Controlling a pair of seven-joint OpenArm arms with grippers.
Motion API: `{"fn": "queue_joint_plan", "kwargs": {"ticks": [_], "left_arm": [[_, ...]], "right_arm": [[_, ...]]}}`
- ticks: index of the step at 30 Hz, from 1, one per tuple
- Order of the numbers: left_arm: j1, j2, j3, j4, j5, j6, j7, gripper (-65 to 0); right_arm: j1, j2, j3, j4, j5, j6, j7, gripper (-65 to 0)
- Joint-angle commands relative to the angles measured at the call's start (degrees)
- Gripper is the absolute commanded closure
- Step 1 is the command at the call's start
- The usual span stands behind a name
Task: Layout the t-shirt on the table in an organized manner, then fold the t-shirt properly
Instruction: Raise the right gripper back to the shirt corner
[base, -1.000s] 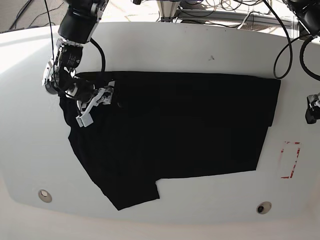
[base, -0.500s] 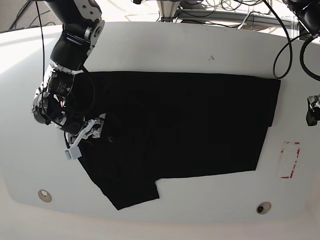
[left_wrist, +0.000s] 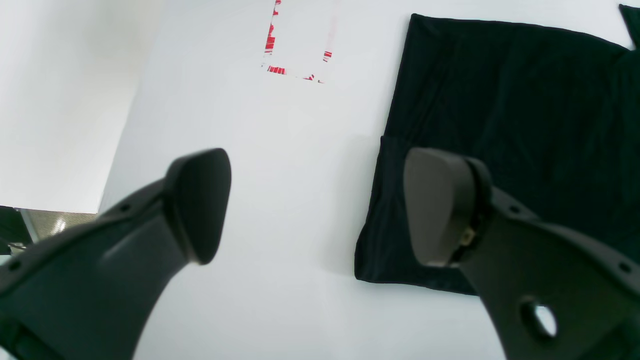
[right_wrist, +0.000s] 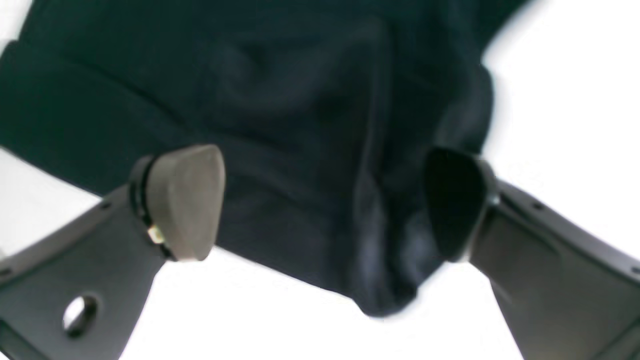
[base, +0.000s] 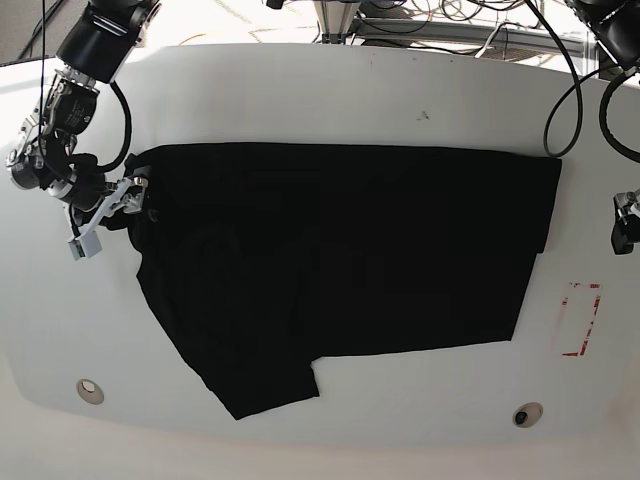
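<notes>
The black t-shirt (base: 350, 260) lies spread flat on the white table (base: 330, 90), one sleeve pointing to the front edge. My right gripper (base: 108, 218) hangs open at the shirt's left edge. In the right wrist view its jaws (right_wrist: 320, 200) straddle a creased fold of the t-shirt (right_wrist: 300, 125), holding nothing. My left gripper (base: 625, 222) sits at the table's right side, apart from the cloth. In the left wrist view it (left_wrist: 320, 205) is open above bare table, the t-shirt's (left_wrist: 500, 125) corner just under its right finger (left_wrist: 440, 205).
A red-outlined rectangle mark (base: 580, 320) lies right of the shirt, also the mark (left_wrist: 297, 45) in the left wrist view. Two round metal fittings (base: 90, 390) (base: 527, 414) sit near the front edge. Cables (base: 570, 110) hang at the back right.
My right arm has swung left and back, from over the shirt's left part to its left edge. The left arm has not moved.
</notes>
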Motion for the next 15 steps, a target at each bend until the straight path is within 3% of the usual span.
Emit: {"fn": "queue_joint_plan", "kwargs": {"ticks": [1, 6, 11, 15], "left_arm": [[0.10, -1.18, -0.48, 0.77, -0.54, -0.10, -1.13, -51.2], [0.36, -0.57, -0.57, 0.59, -1.16, -1.60, -1.22, -51.2], [0.36, -0.04, -0.66, 0.68, -1.33, -8.02, -1.22, -51.2], [0.36, -0.04, -0.66, 0.59, -1.33, -8.63, -1.22, -51.2]], "right_arm": [[-2.82, 2.73, 0.09, 6.69, -0.05, 0.60, 1.91, -59.1], [-7.83, 3.00, -0.09, 11.96, -8.23, 0.60, 7.01, -59.1], [-9.42, 1.32, -0.27, 10.99, -16.93, 0.60, 10.79, -59.1], [-9.59, 0.36, -0.27, 8.18, -20.71, 0.60, 13.96, -59.1]]}}
